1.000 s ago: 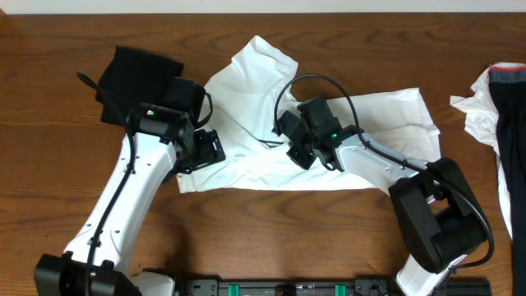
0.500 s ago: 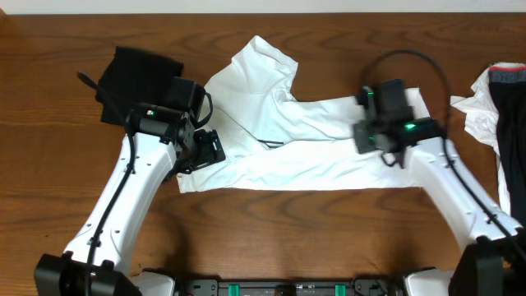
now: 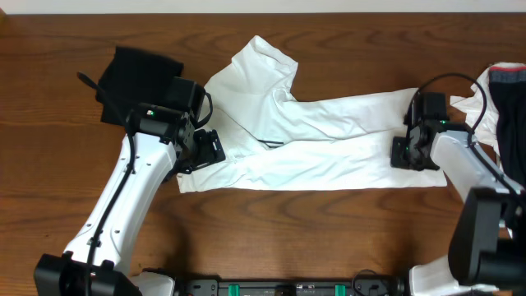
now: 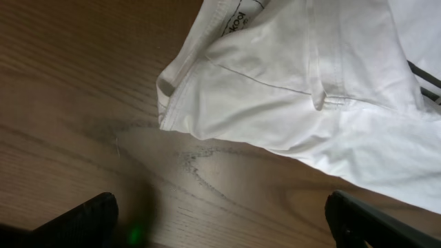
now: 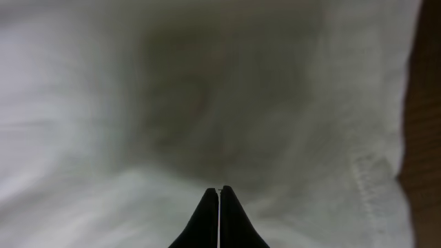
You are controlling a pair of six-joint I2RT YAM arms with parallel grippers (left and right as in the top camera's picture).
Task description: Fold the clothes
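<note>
The white T-shirt (image 3: 329, 148) lies spread across the middle of the table (image 3: 66, 205), a sleeve flipped up toward the far edge and its body drawn out in a long band to the right. That band is what has just changed. A second ago the right gripper (image 3: 408, 154) sat over the shirt's middle, where the cloth was bunched under it. Now it is at the shirt's right end, and the fabric between runs flatter and reaches a little further right. We read this as a smoothing sweep, so the shirt is closer to a flat start for folding, though no fold has been made yet.

In the right wrist view the fingertips (image 5: 219, 200) are pressed together just above blurred white cloth, and we see nothing pinched between them. The right arm now reaches out low to the side, its forearm over the bare wood.

The left gripper (image 3: 204, 150) has not moved. Its jaws stand wide, empty, hovering over the shirt's left hem corner (image 4: 310, 89) and the wood beside it, with the arm stretched diagonally up from the near edge.

The other clothes wait untouched: a black garment (image 3: 136, 78) at far left (partly under the left arm) and white-and-dark garments (image 3: 497, 99) at the right edge.
</note>
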